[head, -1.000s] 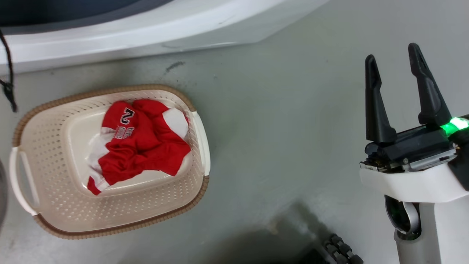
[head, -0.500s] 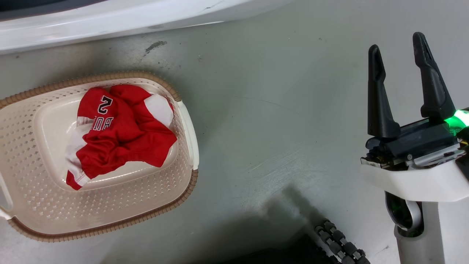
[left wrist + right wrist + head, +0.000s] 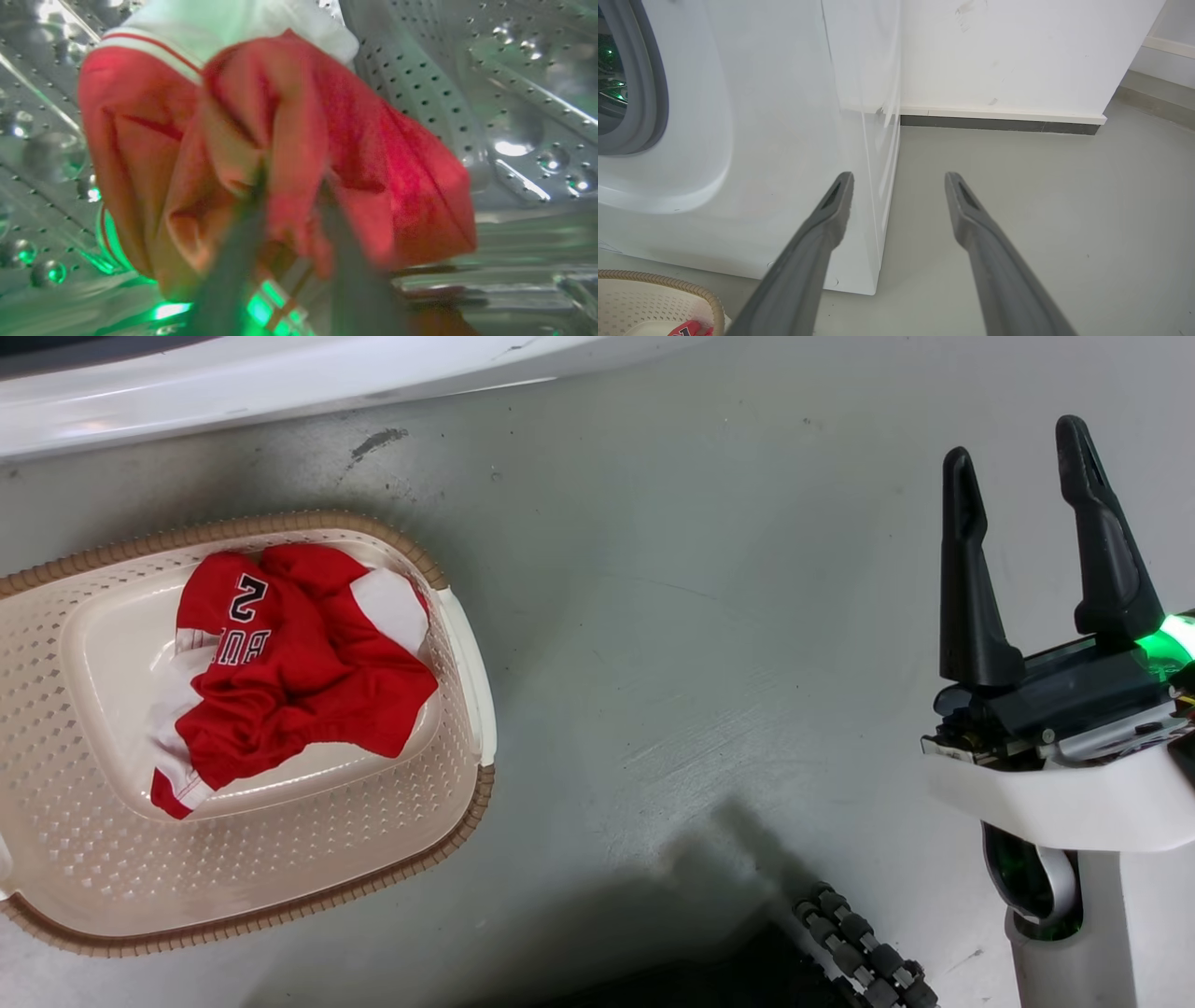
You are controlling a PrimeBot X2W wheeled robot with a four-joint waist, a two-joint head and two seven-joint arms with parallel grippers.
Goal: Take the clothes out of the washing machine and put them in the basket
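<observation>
Grey floor (image 3: 653, 616), white wall (image 3: 1017, 46) & washing machine (image 3: 784, 140); right end effector (image 3: 1015, 441) wide open, left end effector (image 3: 292, 186) closing on red clothes (image 3: 373, 163) in drum (image 3: 467, 93).

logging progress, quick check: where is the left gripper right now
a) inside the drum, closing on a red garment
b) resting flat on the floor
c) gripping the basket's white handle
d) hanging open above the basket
a: in the left wrist view the left gripper has its dark fingers closing on a bunched red garment, with the perforated steel drum all around it.
</observation>
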